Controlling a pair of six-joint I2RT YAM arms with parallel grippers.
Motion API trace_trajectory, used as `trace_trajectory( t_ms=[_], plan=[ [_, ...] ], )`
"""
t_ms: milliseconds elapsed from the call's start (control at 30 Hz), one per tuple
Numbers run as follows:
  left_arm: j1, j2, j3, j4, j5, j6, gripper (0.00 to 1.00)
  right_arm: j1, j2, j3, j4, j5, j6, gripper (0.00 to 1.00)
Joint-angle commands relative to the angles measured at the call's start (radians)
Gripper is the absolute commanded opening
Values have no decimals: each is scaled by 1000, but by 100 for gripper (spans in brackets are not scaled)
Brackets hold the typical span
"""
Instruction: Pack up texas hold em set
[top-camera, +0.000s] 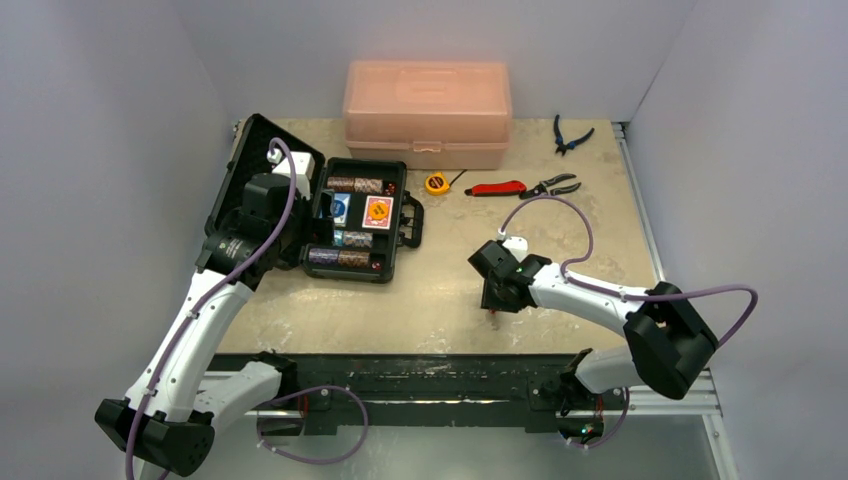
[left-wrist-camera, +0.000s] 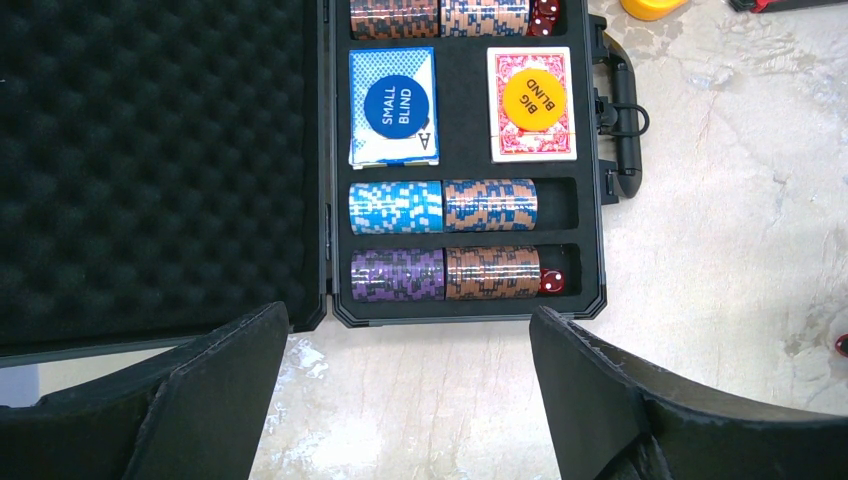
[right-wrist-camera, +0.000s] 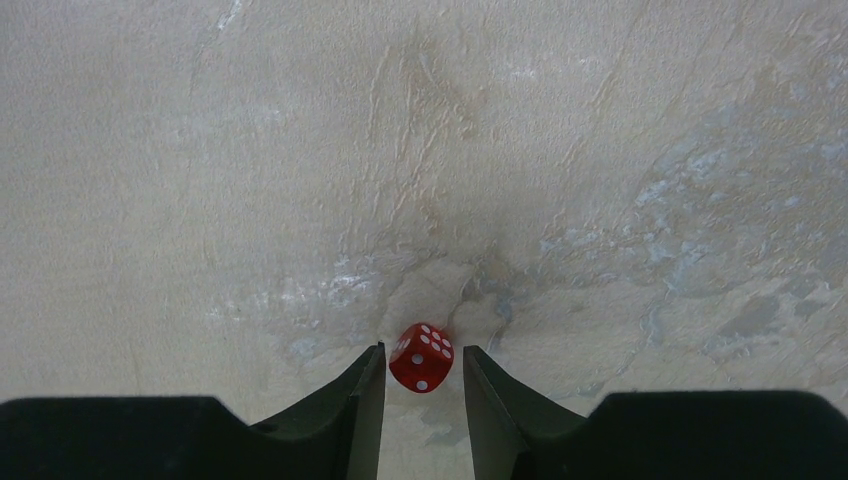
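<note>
The loose red die (right-wrist-camera: 421, 360) rests on the bare table (right-wrist-camera: 500, 150), well apart from the briefcase (left-wrist-camera: 465, 311), on its handle side and nearer the arm bases. As a cube it has no long axis. It sits slightly rotated against the fingers, with a face of white pips upward.

The right gripper (right-wrist-camera: 423, 350) stands over the die, jaws narrow, one finger on each side. A sliver of gap shows at both sides, so no grip is confirmed. This straddle centres the die for a pinch on two opposite faces.

The briefcase lies open and flat. By judgement its long axis runs away from the arm bases. The hinge and foam-lined lid (left-wrist-camera: 150, 150) are on its left and the handle (left-wrist-camera: 625, 130) on its right, toward the die. Chip stacks (left-wrist-camera: 445, 205) lie on their sides in slots across that axis. The blue deck (left-wrist-camera: 372, 152) and red deck (left-wrist-camera: 533, 145) each carry a blind disc. A second die (left-wrist-camera: 551, 282) fills the end of the nearest chip slot.

The left gripper (left-wrist-camera: 408, 322) hangs above the near edge of the briefcase, jaws wide and holding nothing, probably placed to handle the lid.
</note>
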Motion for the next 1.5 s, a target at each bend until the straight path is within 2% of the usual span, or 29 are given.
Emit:
trace_trajectory(
  t_ms=[0,700,1033,1467],
  plan=[
    [-5,-18,3,31,-12,13,91,4,7,-13,20,2,-8,37],
    [-5,-18,3,30,-15,14,91,4,28,-19,32,1,-17,30],
    [-5,-18,3,31,-15,15,91,4,15,-20,44,-10,-31,0],
    [-5,-18,3,30,-16,15,91,4,-18,-17,51,-8,-48,0]
  ],
)
